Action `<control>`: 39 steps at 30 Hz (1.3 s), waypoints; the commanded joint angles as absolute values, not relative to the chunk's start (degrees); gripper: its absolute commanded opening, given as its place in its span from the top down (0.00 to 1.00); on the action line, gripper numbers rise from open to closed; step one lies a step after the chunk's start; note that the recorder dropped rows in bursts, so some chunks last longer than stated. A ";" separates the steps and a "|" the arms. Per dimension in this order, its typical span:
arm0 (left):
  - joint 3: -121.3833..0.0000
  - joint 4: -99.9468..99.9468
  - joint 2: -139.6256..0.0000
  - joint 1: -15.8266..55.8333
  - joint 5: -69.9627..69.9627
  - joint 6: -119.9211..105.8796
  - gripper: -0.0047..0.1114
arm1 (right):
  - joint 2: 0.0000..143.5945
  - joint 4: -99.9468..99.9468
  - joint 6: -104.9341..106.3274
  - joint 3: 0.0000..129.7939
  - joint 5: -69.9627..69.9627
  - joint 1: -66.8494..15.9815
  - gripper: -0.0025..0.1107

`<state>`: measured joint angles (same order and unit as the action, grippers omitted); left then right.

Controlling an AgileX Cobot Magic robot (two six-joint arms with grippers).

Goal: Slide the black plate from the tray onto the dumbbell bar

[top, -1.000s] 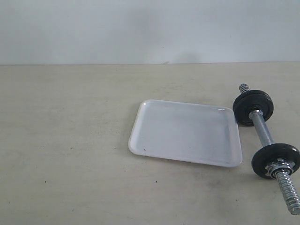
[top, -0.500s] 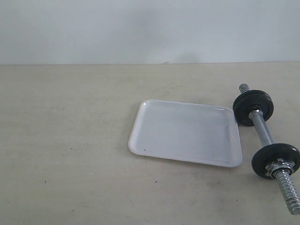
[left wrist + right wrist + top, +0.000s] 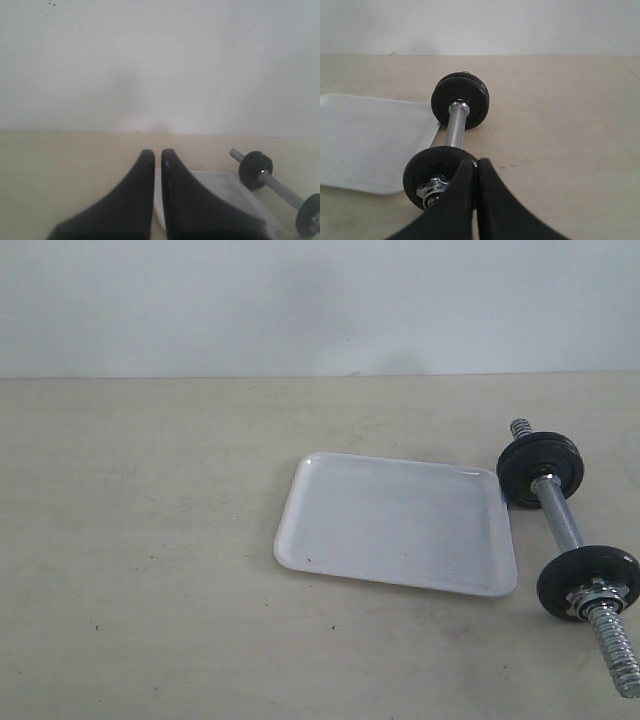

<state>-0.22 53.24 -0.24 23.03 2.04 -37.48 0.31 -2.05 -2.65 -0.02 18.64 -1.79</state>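
1. Both the left jaws and the right jaws are closed, tip pressed against tip, and nothing is held between them.
2. In the exterior view neither arm is in the picture. In the right wrist view the right jaws overlap the near disc [image 3: 437, 170] of the dumbbell bar [image 3: 560, 520], but they are well short of it and above it. The left jaws point toward the tray [image 3: 400, 530] from some way off.
3. The tray lies flat on the worktop [image 3: 150, 540], just beside the bar, and it is bare. No black plate is on it in any view.
4. The bar lies on the worktop with the far disc [image 3: 540, 468] and the near disc on it. A nut [image 3: 592, 595] sits outside the near disc, and beyond it is a free threaded end [image 3: 615, 655].
5. I cannot find the small black plate as a separate thing. The far disc looks rather thick in the right wrist view, so the plate may sit against it, but I cannot confirm this.
6. My judgement: if the plate is already on the bar, the task is finished and the arms are only resting. If not, nothing is done and the plate must first be found.
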 commanded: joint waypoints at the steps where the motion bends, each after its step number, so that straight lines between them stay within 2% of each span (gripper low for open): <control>1: 0.00 70.56 0.00 22.93 0.88 -37.40 0.92 | 0.00 -1.91 -2.82 0.00 18.42 -1.72 0.98; 6: 0.00 93.35 0.00 22.93 0.00 -37.40 0.92 | 0.00 -1.91 -2.82 0.00 18.42 -1.72 0.98; 18: 0.00 93.63 0.00 22.68 -4.59 -39.11 0.92 | 0.00 -1.91 -2.82 0.00 18.42 -1.72 0.98; 27: 0.00 93.39 0.00 11.90 -5.15 -52.36 0.92 | 0.00 -1.91 -2.82 0.00 18.42 -1.72 0.98; 30: 0.00 93.39 0.00 3.71 -5.61 -70.01 0.92 | 0.00 -1.91 -2.82 0.00 18.42 -1.72 0.98; 34: 0.00 93.39 0.00 -1.77 -7.76 -84.90 0.92 | 0.00 -1.91 -2.82 0.00 18.42 -1.72 0.98; 39: 0.00 93.96 0.00 -2.23 -10.48 -88.43 0.92 | 0.00 -1.91 -2.82 0.00 18.42 -1.72 0.98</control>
